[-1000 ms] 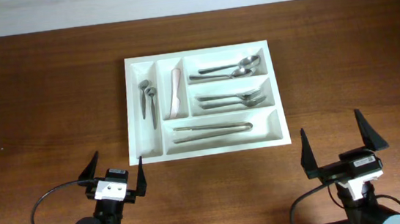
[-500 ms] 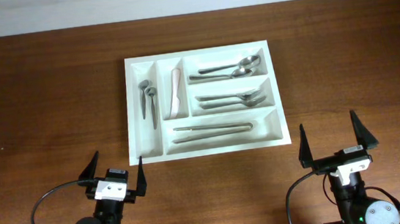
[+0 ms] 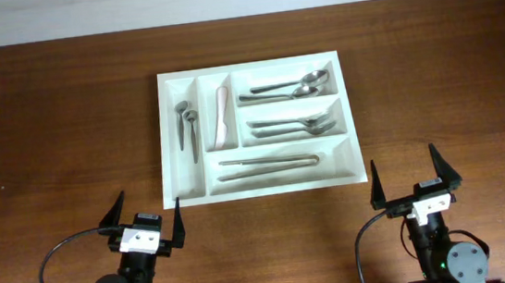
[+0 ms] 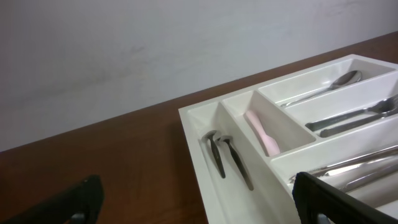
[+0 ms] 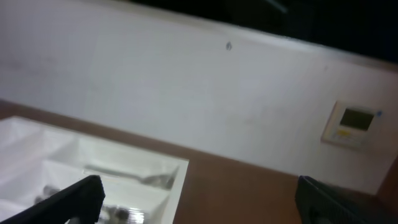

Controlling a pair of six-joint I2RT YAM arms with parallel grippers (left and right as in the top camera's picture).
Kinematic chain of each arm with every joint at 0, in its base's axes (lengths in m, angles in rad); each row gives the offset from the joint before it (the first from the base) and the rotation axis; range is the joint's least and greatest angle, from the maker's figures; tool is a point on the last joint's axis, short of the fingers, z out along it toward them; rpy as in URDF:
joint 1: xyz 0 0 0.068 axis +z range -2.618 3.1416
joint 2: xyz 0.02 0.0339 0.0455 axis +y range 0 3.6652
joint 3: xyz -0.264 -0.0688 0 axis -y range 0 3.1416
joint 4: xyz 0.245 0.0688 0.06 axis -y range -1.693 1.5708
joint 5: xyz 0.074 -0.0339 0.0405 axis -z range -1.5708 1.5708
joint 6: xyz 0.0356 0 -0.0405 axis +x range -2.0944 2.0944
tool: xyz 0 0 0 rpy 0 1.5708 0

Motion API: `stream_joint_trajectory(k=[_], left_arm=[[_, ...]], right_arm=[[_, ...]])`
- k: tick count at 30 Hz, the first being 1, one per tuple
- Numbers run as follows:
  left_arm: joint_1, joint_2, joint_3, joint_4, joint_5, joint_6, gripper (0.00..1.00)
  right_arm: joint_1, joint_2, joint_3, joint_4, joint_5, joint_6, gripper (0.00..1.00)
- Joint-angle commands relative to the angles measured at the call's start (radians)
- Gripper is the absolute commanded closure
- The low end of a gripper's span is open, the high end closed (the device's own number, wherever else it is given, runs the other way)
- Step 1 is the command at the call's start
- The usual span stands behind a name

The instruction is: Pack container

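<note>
The white container (image 3: 185,180) lies in the middle of the table. It holds two small spoons (image 3: 186,125), a pink-handled knife (image 3: 221,117), spoons (image 3: 289,87), forks (image 3: 293,125) and tongs (image 3: 269,165), each kind in its own compartment. My left gripper (image 3: 147,207) stands open just short of the container's near left corner, holding nothing. My right gripper (image 3: 408,175) is open and holds nothing, off the near right corner. In the left wrist view the container's rim (image 4: 199,134) runs between the open fingers (image 4: 62,205). The right wrist view is blurred and shows the container's corner (image 5: 180,171).
Brown wooden table (image 3: 64,113) surrounds the container on all sides. A black cable (image 3: 51,263) loops by the left arm's base. A white wall with a small control panel (image 5: 353,121) stands behind the table.
My right gripper has shifted left and come down closer to the table, still open. The left arm and the cutlery have not moved.
</note>
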Motion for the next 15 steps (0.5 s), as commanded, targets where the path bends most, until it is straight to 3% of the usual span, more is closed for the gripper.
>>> stream_joint_trajectory(k=[1,8,15], left_arm=[[0.006,-0.010,-0.007,0.001,0.014,0.008,0.01],[0.006,-0.010,-0.007,0.001,0.014,0.008,0.01],[0.006,-0.010,-0.007,0.001,0.014,0.008,0.01]], right_arm=[[-0.008,-0.011,-0.005,-0.047,0.005,0.005,0.01],[-0.008,-0.011,-0.005,-0.225,0.002,0.013,0.01],[-0.008,-0.010,-0.005,-0.224,0.002,0.012,0.01]])
